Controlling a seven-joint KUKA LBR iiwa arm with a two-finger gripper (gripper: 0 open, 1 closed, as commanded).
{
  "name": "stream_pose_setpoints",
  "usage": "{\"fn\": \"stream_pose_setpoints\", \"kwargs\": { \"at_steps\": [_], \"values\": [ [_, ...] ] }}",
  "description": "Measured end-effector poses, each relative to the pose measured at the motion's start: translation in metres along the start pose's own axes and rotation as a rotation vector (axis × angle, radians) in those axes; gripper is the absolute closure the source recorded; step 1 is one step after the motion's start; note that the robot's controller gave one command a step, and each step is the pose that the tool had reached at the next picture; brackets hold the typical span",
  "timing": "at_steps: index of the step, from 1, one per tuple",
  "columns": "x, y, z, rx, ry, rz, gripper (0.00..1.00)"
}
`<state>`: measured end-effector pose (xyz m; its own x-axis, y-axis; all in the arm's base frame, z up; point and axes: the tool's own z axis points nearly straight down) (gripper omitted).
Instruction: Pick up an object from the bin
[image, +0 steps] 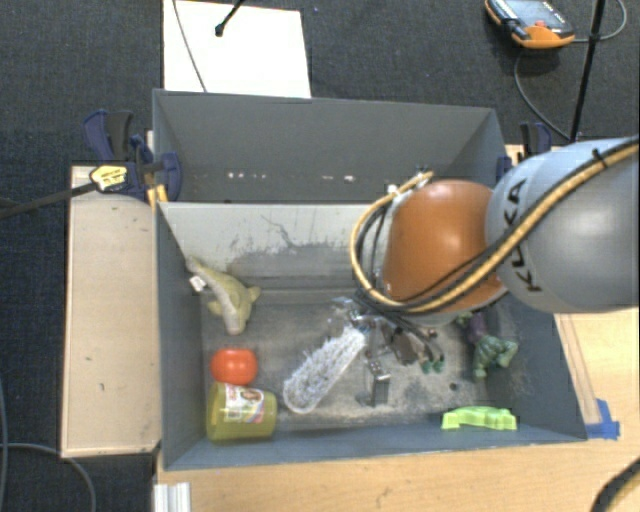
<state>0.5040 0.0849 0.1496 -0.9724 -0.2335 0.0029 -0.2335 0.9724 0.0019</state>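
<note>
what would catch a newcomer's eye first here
The robot's orange cover looms over the right half of the bin. A red tomato and a yellow jar stand out in its near left corner, with a lime-green piece at near right.

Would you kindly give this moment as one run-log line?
gripper: low in bin centre | beside: clear bristly brush | grasp: unclear

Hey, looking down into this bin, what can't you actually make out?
All in the camera view:
- Far right part of the bin: its floor is hidden under the orange wrist cover.
- Green and purple toy figure: its top is covered by the arm, so its kind is unclear.
- Yellow jar: the label print is too small to read.
- Dark bits right of the clear bristly brush: too small to name.
</note>
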Motion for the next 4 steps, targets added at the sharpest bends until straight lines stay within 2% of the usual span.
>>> {"fn": "stream_pose_setpoints", "kwargs": {
  "at_steps": [1,2,3,4],
  "values": [
    [-0.046,-0.036,0.021,0.000,-0.003,-0.016,0.00],
    [-0.046,-0.074,0.030,0.001,-0.006,-0.080,0.00],
    [-0.046,-0.053,0.056,0.004,-0.001,-0.114,0.00],
    [-0.049,-0.018,0.051,-0.002,-0.001,-0.060,0.00]
  ]
}}
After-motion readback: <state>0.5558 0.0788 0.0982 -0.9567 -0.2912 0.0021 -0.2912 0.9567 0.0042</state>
